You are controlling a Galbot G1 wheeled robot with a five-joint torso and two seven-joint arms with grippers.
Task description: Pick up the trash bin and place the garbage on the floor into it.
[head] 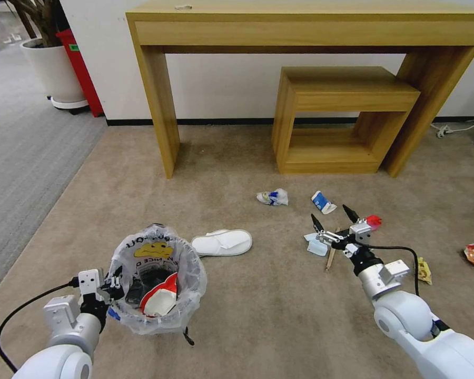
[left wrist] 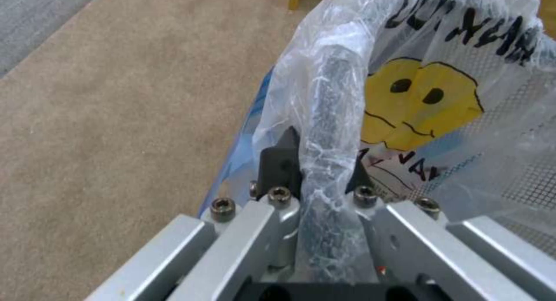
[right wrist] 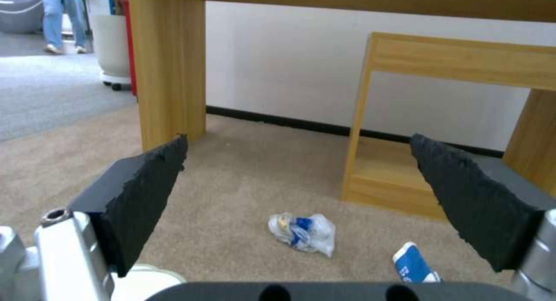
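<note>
The left hand (head: 109, 287) is clenched on the rim of the trash bin (head: 158, 279), which seems light (the plastic liner is slippery there). Beside it a white slipper (head: 221, 242) lies on the floor, soft and easy to pinch at its edge. The right hand (head: 334, 218) hovers with fingers spread over more garbage.

Head view overlooks carpet (head: 279, 295); right wrist view shares it
</note>
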